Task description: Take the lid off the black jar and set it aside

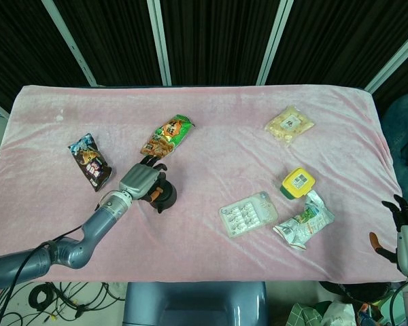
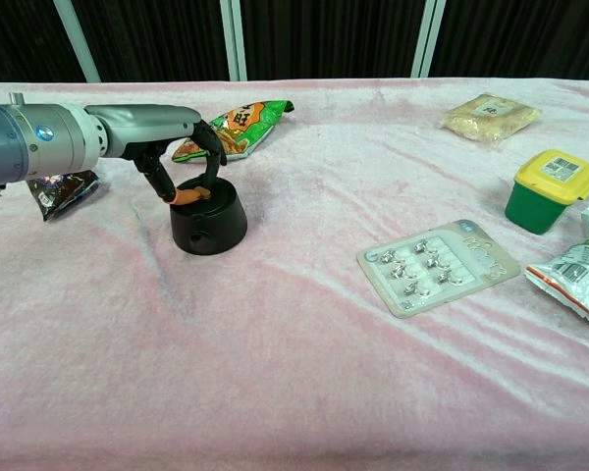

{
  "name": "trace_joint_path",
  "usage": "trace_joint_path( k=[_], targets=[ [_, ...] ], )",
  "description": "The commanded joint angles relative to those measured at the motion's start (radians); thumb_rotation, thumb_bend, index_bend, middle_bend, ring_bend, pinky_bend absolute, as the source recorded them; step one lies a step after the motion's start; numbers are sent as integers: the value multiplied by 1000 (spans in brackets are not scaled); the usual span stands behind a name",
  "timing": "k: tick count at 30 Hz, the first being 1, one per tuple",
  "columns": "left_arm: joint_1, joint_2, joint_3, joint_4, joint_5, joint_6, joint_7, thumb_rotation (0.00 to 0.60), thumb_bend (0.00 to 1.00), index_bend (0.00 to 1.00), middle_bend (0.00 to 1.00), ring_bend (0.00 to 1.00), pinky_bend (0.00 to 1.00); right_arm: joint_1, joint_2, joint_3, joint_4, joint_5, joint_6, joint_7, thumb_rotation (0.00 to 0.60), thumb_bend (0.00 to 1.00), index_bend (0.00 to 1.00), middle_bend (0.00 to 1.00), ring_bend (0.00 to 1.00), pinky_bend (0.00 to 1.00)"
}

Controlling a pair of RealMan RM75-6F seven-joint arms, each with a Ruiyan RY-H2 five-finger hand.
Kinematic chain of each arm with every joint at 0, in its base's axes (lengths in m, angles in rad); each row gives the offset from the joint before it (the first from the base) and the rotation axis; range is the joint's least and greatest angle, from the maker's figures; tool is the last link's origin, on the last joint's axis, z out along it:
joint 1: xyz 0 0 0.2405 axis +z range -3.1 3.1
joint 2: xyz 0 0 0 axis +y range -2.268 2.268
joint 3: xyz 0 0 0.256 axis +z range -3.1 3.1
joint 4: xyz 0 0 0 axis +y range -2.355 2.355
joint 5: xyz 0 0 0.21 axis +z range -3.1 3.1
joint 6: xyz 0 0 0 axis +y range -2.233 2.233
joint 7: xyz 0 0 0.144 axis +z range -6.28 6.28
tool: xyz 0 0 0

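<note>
Left hand (image 2: 182, 162) over black jar (image 2: 208, 218), fingertips pinching lid (image 2: 200, 194) on jar top. Jar upright on pink bench (image 2: 294, 373), just below green snack bag (image 1: 167, 135). Right hand (image 1: 402, 227) far right of jar, off bench edge, fingers spread, empty.

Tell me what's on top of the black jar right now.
The left hand is on the black jar, its fingertips touching the lid. The hand covers part of the lid, but the grip itself can be seen.
</note>
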State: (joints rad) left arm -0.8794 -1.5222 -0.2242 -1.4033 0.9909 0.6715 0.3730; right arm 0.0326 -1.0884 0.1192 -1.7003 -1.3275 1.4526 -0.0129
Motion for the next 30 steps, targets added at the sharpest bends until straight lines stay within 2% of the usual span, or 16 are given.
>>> trace_joint_path(
  k=[1, 9, 19, 25, 30],
  targets=[
    [-6, -5, 8, 1, -11, 6, 7, 600, 401, 558, 211, 0, 11, 0, 1, 0, -1, 0, -1, 2, 600, 257, 212, 78, 126, 213],
    [-10, -1, 16, -6, -29, 31, 14, 600, 438, 591, 227, 0, 11, 0, 2, -1, -2, -2, -2, 6, 600, 257, 212, 78, 126, 212],
    [-6, 39, -17, -96, -9, 75, -35, 600, 438, 587, 224, 0, 11, 0, 1, -1, -1, -2, -1, 3, 600, 257, 212, 78, 126, 212],
    [3, 104, -39, -180, 3, 93, -77, 600, 438, 586, 226, 0, 11, 0, 1, -3, -1, -2, -2, 1, 600, 257, 212, 78, 126, 212],
    [27, 196, -25, -281, -18, 55, -128, 600, 437, 586, 225, 0, 11, -1, 2, -2, -2, 1, -2, 1, 600, 257, 212, 78, 126, 213]
  ],
)
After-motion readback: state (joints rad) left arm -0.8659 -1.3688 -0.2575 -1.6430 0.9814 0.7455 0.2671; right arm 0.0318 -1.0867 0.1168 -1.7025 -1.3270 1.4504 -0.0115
